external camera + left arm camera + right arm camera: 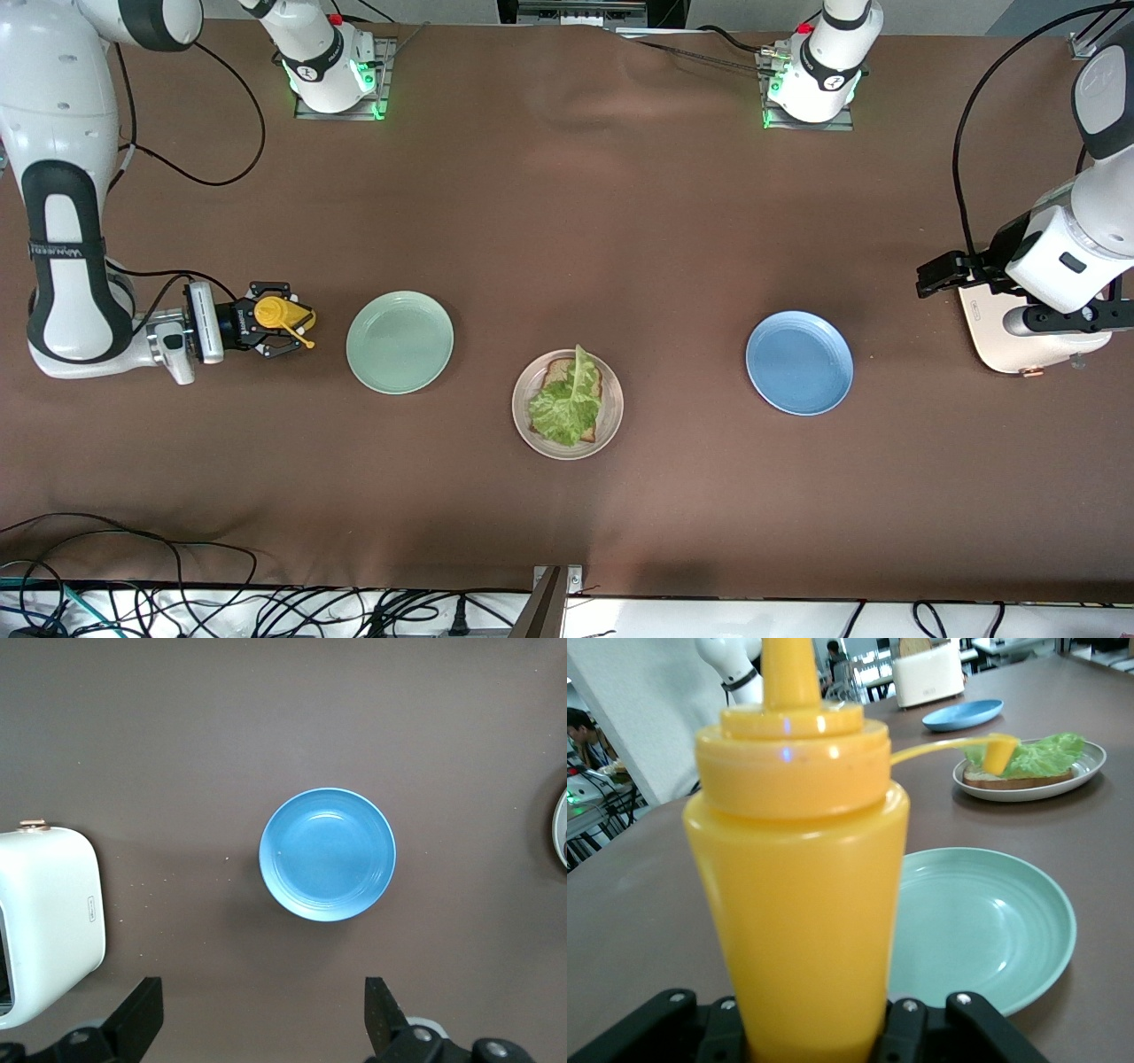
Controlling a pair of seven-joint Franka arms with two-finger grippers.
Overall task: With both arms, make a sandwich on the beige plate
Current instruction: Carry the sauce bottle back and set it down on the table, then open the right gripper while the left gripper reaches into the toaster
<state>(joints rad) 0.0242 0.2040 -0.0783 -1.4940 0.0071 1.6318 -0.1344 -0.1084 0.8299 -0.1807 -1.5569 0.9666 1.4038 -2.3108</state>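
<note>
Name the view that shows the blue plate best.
The left wrist view: the blue plate fills its middle, seen from straight above, empty. The front view shows it whole but smaller; the right wrist view shows only a distant, flattened edge-on sliver.

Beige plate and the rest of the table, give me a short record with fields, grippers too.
beige plate: one toast slice topped with lettuce, no top slice
mint-green plate: bare, toward the right arm's end
blue plate: bare
toaster: at the left arm's end
right gripper: shut on yellow squeeze bottle
left gripper: open, holding nothing
</note>
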